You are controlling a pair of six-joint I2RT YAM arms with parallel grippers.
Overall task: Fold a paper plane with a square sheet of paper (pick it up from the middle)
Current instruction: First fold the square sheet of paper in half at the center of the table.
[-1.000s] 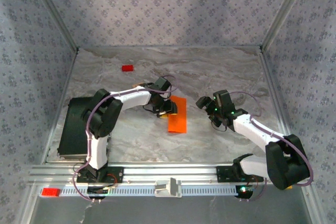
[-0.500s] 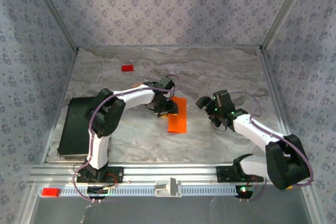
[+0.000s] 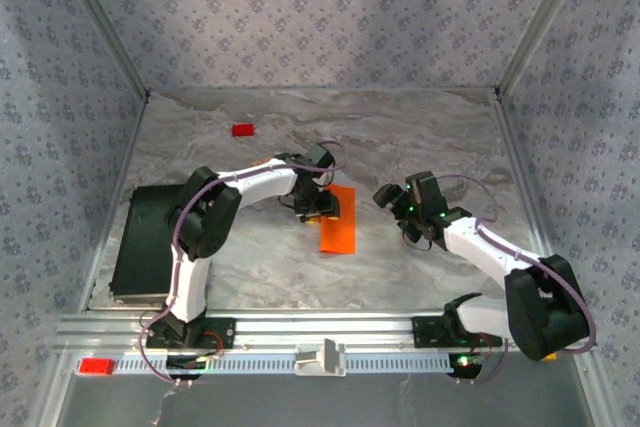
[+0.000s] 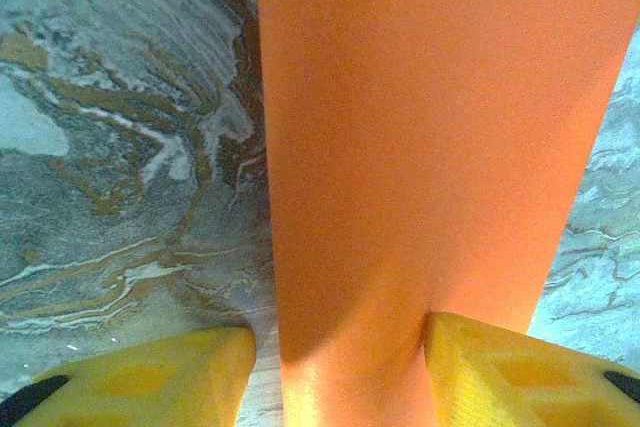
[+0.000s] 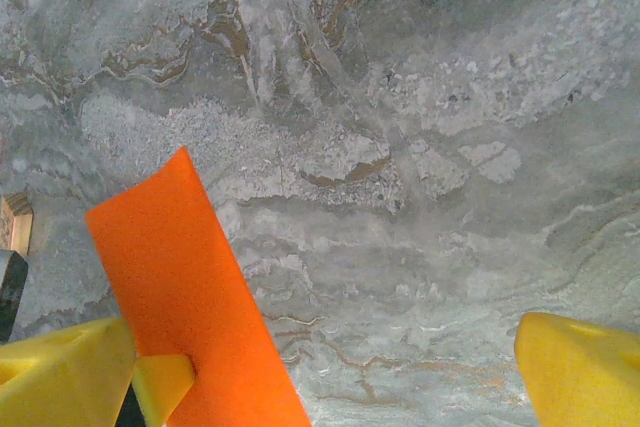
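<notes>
- The marble counter (image 3: 420,137) lies between patterned walls.
- The square sheet of paper (image 3: 338,225), already a narrow orange strip, lies flat at the counter's middle.
- The left fingers (image 4: 150,377) stand half apart astride its left edge and do not seem to clamp it.
- The right fingers (image 5: 60,367), fully spread and empty, hang just beside the strip.
- Risk: if the left fingers close across the width, the thin strip could buckle and spoil the crease.

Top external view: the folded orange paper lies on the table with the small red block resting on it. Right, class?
No: the small red block lies on the table apart from the orange paper, farther back and left; top external view.
</notes>
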